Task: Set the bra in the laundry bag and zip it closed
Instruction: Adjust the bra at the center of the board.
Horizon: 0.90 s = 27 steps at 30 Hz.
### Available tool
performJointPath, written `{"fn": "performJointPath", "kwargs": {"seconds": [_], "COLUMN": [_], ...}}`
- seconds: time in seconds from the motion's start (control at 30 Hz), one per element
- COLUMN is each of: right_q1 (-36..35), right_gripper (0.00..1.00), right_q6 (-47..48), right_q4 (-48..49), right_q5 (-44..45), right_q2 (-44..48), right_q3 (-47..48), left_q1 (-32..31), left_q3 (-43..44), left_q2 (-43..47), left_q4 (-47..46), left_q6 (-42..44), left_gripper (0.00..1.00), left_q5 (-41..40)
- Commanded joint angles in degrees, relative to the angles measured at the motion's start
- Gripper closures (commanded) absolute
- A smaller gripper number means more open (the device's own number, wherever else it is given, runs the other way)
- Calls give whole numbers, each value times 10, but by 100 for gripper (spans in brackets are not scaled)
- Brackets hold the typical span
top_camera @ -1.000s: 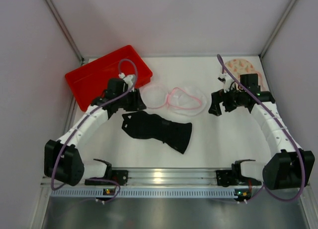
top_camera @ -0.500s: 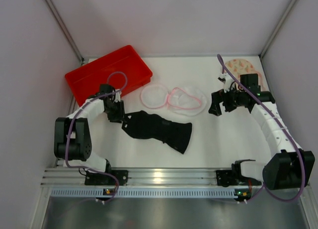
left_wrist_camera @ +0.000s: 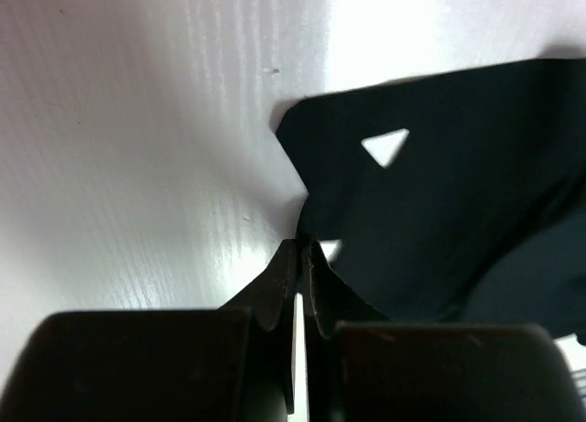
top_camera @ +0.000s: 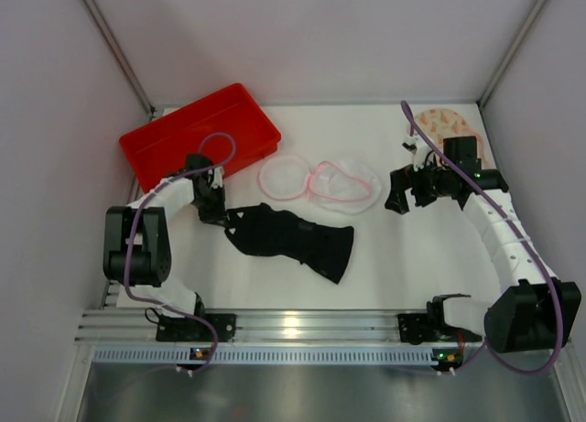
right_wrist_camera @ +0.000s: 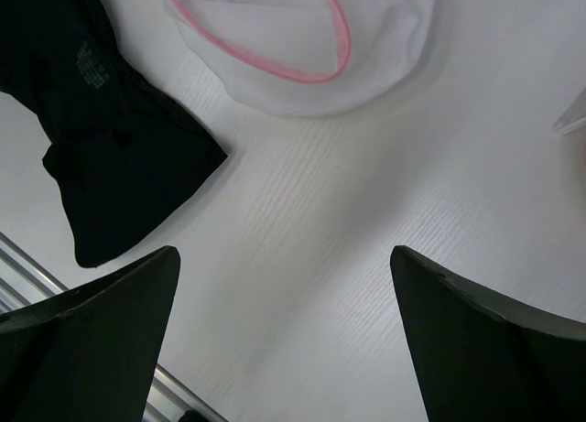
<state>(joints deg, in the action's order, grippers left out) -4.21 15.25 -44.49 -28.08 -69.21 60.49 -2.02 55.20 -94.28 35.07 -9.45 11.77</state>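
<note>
Lift slowly with left gripper point(left_wrist_camera: 300, 246) pinched shut on corner of bra point(top_camera: 293, 239) lying on surface point(top_camera: 412, 257) near laundry bag point(top_camera: 346, 186), use wide-open right gripper point(right_wrist_camera: 284, 257) for bag mouth.

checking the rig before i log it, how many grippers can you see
2. The left gripper is shut on the left edge of the bra, near the red tray. The right gripper hangs open, right of the laundry bag. None seem hidden.
</note>
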Motion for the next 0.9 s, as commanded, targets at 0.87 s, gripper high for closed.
{"fn": "performJointPath", "kwargs": {"seconds": [0.87], "right_q1": [7], "right_gripper": [0], "right_q6": [-7], "right_q4": [-17], "right_q5": [-13], "right_q2": [23], "right_q3": [4], "left_q1": [-367], "left_q3": [90], "left_q2": [31], "left_q4": [-76], "left_q6": [-14], "left_gripper": [96], "left_q5": [62]}}
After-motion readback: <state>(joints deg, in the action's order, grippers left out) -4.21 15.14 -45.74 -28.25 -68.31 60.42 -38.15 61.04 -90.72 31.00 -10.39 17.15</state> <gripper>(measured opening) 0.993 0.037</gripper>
